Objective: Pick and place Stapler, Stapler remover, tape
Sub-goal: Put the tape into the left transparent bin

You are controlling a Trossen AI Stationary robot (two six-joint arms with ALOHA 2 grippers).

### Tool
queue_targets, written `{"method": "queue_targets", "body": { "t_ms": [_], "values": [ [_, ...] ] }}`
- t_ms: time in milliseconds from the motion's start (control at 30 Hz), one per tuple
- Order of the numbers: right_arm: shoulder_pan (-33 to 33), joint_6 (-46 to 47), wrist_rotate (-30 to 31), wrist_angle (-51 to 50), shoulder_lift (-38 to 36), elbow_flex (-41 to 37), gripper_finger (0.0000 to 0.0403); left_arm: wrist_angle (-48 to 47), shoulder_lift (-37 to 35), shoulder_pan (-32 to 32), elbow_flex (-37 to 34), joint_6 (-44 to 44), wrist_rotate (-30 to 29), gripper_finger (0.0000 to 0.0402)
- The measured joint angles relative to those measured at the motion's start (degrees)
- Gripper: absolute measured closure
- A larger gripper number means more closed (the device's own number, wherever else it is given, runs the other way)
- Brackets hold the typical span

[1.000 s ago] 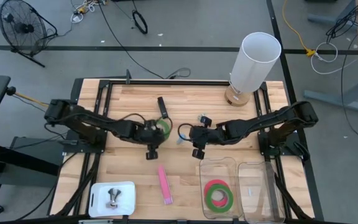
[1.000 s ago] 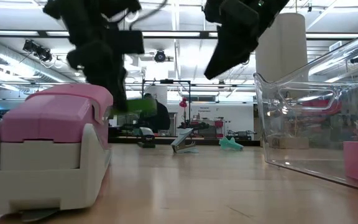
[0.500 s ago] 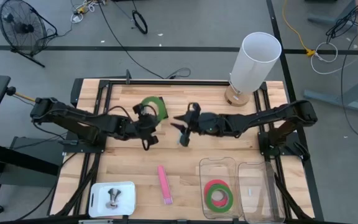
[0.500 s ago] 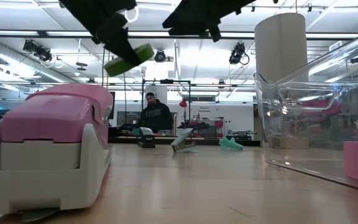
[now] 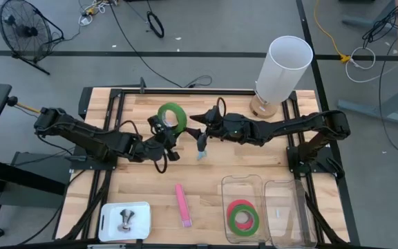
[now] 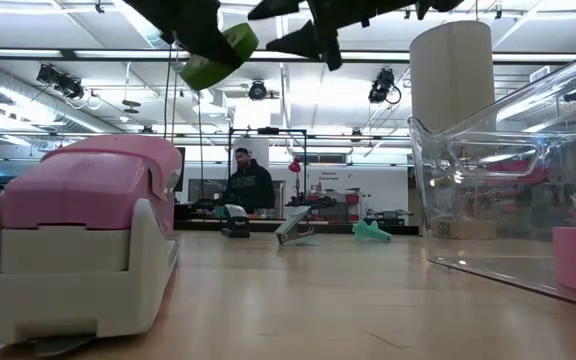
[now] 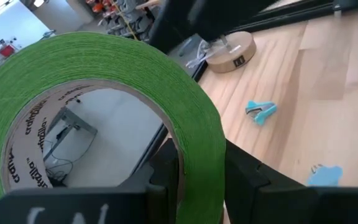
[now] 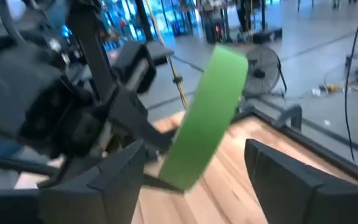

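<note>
Clamping the rim of a green tape roll (image 5: 171,115) well above the table, the left gripper (image 5: 164,128) holds it out toward the right gripper (image 5: 197,128), whose fingers stand apart just beside the roll, so I judge a hand-over is under way. Nearer the front, on the near side of the right gripper, two tape rolls (image 5: 243,216) already lie in the clear bin (image 5: 243,182), while the pink stapler (image 5: 183,205) and the blue staple remover (image 5: 202,154) remain on the table. Faint print on the held roll's inner core is too blurred to read.

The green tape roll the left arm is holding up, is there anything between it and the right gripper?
Nothing visible. The green tape roll sits in the left gripper; the right gripper faces it, open, across an empty gap.
</note>
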Motion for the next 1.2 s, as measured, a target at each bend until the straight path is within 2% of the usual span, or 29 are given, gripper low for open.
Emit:
{"method": "queue_targets", "body": {
  "t_ms": [167,433,833,967,1033,1133,1200],
  "values": [
    [0.02,-0.9,-0.88,4.23,0.16,0.0,0.0115,1.6,0.0,0.01,0.0,0.0,0.02,0.0314],
    [0.0,-0.92,0.03,3.75,0.16,0.0,0.0114,5.17,0.23,-0.01,0.0,0.19,1.53,0.0314],
    [-2.23,-0.72,0.01,4.95,0.16,0.0,0.0121,11.3,2.27,-0.53,-0.09,4.9,1.79,0.0314],
    [-2.32,-0.7,-0.48,4.73,0.11,0.0,0.0164,12.15,2.75,-0.56,-0.04,4.94,2.04,0.0314],
    [-2.29,-0.6,-1.93,4.71,0.09,0.01,0.021,12.17,2.75,-0.46,-0.04,4.98,2.16,0.0314],
    [-2.36,0.2,-3.74,4.82,0.09,0.08,0.0299,12.16,2.84,-0.37,-0.04,5.51,1.33,0.0314],
    [-2.38,-0.39,-4.01,4.95,0.09,0.13,0.0314,12.28,2.86,-0.34,-0.04,5.66,0.98,0.0314]
  ]
}}
